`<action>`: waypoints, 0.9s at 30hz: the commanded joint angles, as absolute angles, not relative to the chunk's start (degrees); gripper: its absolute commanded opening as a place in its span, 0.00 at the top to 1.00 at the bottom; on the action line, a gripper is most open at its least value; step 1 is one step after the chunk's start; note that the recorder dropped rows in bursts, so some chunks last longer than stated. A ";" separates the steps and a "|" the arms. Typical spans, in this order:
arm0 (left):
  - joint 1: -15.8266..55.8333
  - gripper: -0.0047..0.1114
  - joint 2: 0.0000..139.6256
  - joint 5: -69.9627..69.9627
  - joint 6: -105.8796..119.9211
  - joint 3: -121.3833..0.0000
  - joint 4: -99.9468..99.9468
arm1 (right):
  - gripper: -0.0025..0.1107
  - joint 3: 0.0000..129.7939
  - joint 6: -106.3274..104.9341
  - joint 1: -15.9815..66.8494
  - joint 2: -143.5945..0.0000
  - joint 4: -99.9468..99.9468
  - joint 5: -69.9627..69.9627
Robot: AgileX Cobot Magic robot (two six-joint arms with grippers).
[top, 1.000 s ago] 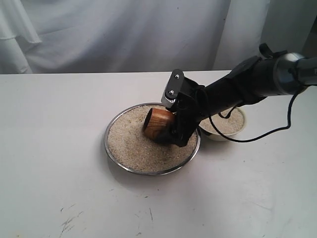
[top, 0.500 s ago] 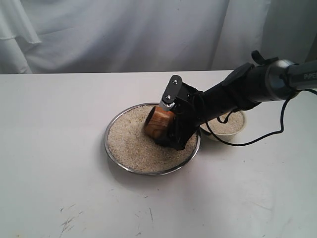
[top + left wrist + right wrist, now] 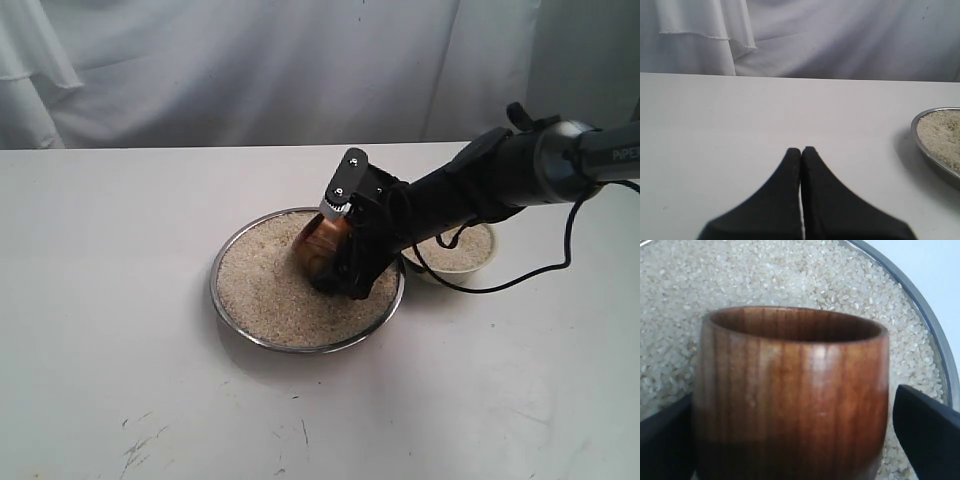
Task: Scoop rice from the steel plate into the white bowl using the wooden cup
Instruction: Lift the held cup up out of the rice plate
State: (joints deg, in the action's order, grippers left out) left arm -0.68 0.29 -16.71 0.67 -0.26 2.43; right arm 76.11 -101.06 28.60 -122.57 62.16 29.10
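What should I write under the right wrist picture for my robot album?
The right gripper holds the wooden cup over the rice in the steel plate.

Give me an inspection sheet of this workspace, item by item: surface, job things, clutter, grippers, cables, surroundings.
Surface: white table, dark scuff marks near its front edge.
Job's things: wide shiny steel plate filled with pale rice; reddish-brown wooden cup tilted over the rice; small white bowl beside the plate, holding some rice.
Clutter: nothing seen.
Grippers: right gripper clamped on the wooden cup; left gripper shut, empty, above bare table.
Cables: black cable hangs from the right arm, looping beside the bowl.
Surroundings: white cloth backdrop.
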 commanded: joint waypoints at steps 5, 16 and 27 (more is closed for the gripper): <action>-0.60 0.96 0.00 -16.34 0.49 0.00 2.48 | 0.23 76.48 -99.25 29.75 -123.49 63.12 26.94; -0.60 0.96 0.00 -16.34 0.49 0.00 2.48 | 0.78 76.48 -94.62 30.35 -123.80 62.41 25.09; -0.60 0.96 0.00 -16.34 0.49 0.00 2.48 | 0.98 76.48 -94.74 30.35 -120.39 57.30 25.18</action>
